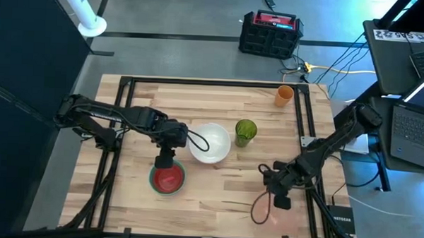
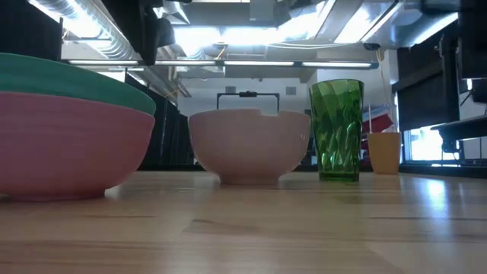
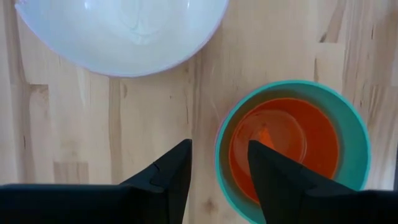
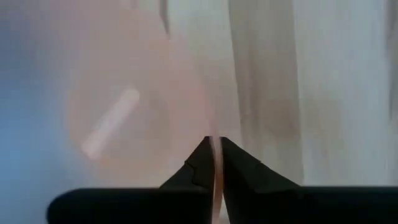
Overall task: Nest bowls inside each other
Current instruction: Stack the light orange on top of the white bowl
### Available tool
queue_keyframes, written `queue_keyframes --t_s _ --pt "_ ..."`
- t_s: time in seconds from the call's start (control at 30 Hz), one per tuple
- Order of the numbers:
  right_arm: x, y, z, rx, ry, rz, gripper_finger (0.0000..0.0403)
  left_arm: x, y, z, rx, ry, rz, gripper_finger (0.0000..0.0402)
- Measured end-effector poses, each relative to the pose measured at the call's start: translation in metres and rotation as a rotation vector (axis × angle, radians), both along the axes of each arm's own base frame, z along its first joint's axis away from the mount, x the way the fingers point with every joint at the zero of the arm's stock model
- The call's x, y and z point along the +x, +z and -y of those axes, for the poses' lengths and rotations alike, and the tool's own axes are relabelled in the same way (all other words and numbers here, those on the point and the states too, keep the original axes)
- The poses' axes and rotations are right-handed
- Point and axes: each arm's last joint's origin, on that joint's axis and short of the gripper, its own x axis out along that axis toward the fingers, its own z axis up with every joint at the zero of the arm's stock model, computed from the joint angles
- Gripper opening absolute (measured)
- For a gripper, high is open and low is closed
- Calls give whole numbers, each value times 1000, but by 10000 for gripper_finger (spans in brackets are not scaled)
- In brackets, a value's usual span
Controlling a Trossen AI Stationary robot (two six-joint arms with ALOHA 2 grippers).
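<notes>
- Bowls look like thin, light, stiff plastic with smooth, likely slippery walls. The rim is the only good hold, pinched with one finger inside and one outside.
- Stack: red bowl sits in the teal bowl, and both sit in the magenta bowl. It stands front-left on the table.
- Left gripper has its jaws released, hanging over the stack. One finger is over the red bowl, the other outside the teal rim.
- White bowl stands upright just beside the stack, toward the table's middle. It is empty.
- Right gripper is clenched on the rim of the salmon bowl, which is tilted on edge near the front-right.
- A one-sided rim pinch on a light bowl will probably swing or slip, so slow moves are advised.
- Green cup stands just beside the white bowl and looks tall and tippable. That is the main obstacle on the right arm's path.
- Orange cup is well apart at the far edge.
- Open wood lies between the salmon bowl and the white bowl. The table frame rails run close to the right arm.
</notes>
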Motion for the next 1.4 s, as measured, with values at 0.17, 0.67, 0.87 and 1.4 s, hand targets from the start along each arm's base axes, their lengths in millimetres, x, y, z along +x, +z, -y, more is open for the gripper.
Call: queue_keyframes --t_s 0.17,0.67,0.87,1.4 --pt "32 40 18 -26 -34 157 1 -2 2 0 -4 10 3 141" --pt "147 101 111 -222 -56 306 0 -35 32 -5 -1 47 82 141" --pt "192 102 156 -276 -28 284 0 -48 41 -7 10 77 100 141" --pt "234 41 219 -279 -4 87 4 -63 50 -10 22 127 122 141"
